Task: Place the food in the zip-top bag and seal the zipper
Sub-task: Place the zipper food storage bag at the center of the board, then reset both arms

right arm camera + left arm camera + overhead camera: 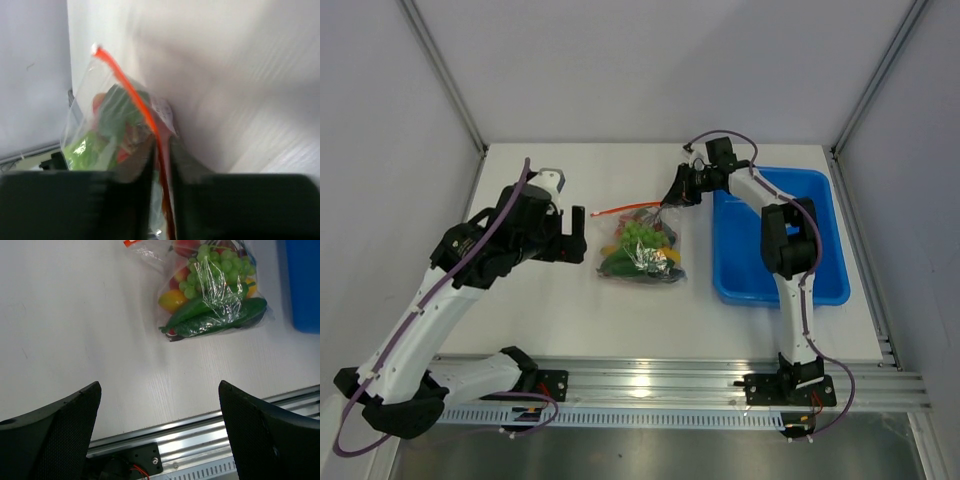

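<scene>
**While the right gripper pinches the zipper, the left gripper stands wide and apart**

Seen from the top camera, the right gripper [672,200] sits at the right end of the zipper [625,209]. The zip-top bag [640,250] lies flat on the table [540,300], trailing away to this gripper's left and toward the arm bases. The food [638,235] is inside the bag. A blue tub [820,290] lies just to the right of this gripper. The left gripper [578,236] hangs to the left of the bag, jaws spread, touching nothing.

Left wrist view: the left gripper [159,390] has both fingers [60,425] far apart, with bare table [75,315] between them. The bag [215,305] lies ahead and to the right, clear of the fingers. Green grapes [220,262], a cucumber [225,320] and a yellow-orange mango [172,299] show through the plastic. An edge of the tub [302,285] is at far right.

Right wrist view, blurred: the right gripper [161,165] has its fingers [135,170] nearly together, with the orange-red zipper [132,92] running between them, clamped. The bag [85,115] hangs to the left of the strip, with green and red shapes inside.
</scene>
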